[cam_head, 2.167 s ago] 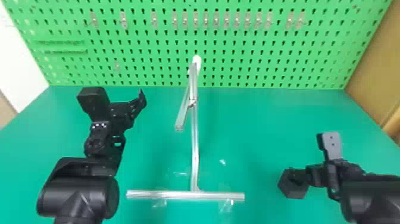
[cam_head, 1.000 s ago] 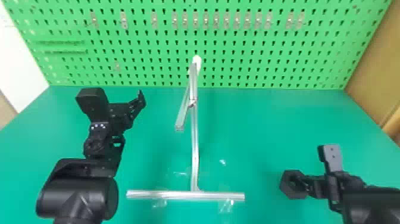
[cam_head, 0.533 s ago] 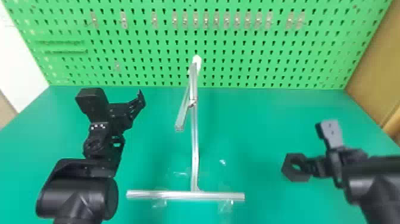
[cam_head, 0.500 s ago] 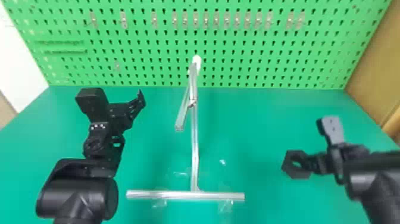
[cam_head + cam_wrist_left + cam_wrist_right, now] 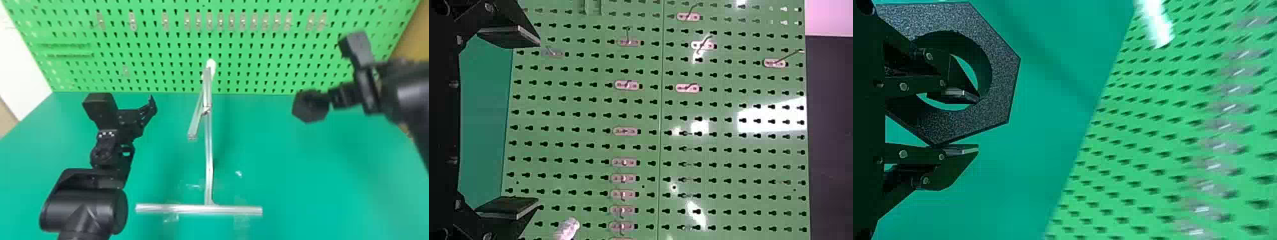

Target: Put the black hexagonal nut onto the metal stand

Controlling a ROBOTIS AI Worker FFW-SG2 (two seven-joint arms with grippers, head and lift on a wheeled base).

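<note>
Up swings the right gripper (image 5: 324, 99) to the head view's upper right, pinching the one black hexagonal nut (image 5: 308, 112) by its ring, one finger through the hole! One metal stand (image 5: 208, 153), centre; left gripper (image 5: 140, 116) at left, jaws spread wide.

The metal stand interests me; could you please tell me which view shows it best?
The head view, which takes in the metal stand from base bar to white tip. The left and right wrist views each catch that tip near an edge.
</note>
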